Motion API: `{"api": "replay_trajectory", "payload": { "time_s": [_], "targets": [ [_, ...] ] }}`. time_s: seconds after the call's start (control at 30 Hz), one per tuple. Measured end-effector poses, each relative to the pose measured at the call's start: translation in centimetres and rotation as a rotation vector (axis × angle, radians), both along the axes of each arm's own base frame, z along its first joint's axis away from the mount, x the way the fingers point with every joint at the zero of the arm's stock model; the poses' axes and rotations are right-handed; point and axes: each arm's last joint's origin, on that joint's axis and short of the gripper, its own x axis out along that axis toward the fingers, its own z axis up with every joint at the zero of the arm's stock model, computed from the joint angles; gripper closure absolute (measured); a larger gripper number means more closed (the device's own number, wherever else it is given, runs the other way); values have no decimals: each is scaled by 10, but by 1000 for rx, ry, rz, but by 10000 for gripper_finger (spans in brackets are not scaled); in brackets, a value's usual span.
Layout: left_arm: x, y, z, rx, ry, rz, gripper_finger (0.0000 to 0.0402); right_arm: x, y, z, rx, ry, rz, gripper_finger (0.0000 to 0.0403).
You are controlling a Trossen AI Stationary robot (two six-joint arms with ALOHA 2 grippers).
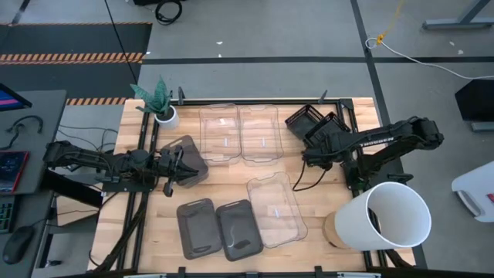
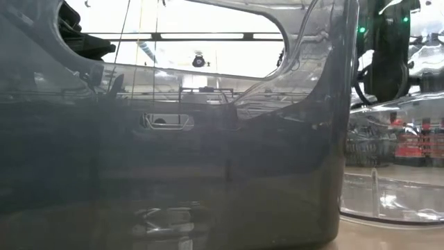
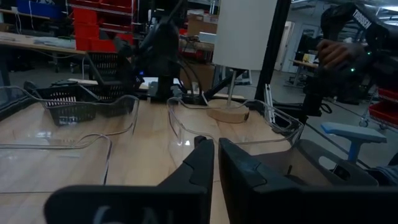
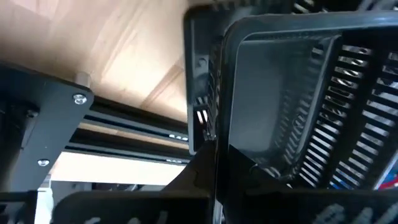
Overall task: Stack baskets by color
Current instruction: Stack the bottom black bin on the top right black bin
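My left gripper (image 1: 179,166) (image 3: 216,158) is at the table's left, shut on nothing, above a dark grey basket (image 1: 193,157). Two more dark grey baskets (image 1: 197,226) (image 1: 239,229) lie flat near the front edge. Two clear baskets (image 1: 218,133) (image 1: 260,133) sit side by side at the far middle. A third clear basket (image 1: 276,208) lies at the near right. My right gripper (image 1: 312,148) (image 4: 214,171) is at the far right, shut on a black slatted basket (image 1: 328,130) (image 4: 298,93). A second black slatted basket (image 1: 303,117) is beside it. My left gripper holds nothing above the dark grey basket; the fingers lie about level and come from the left. The fingers themselves are in plain view. The basket looks tilted in the high view. My right gripper pinches the black slatted basket's rim (image 4: 249,163) between its two fingers, slanting down from the table's right. The basket sits tilted with its open side facing the wrist camera. I cannot tell whether it is clear of the table.
A lamp with a big white shade stands upright at the near right corner. A small white plant pot (image 1: 164,116) stands at the far left. The black table frame (image 4: 124,118) runs under my right gripper. In the low view a dark grey basket (image 2: 173,139) fills most of the picture.
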Motion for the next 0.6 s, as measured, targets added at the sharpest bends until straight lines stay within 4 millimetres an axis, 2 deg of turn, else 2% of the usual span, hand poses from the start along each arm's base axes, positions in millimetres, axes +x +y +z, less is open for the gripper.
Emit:
{"api": "replay_trajectory", "payload": {
  "time_s": [0.27,0.6],
  "targets": [
    [0,0,0,0,-1,0,368,-1,2,-14,58,-21,-8,394],
    [0,0,0,0,0,0,367,8,18,-17,186,-123,-4,394]
  ]
}}
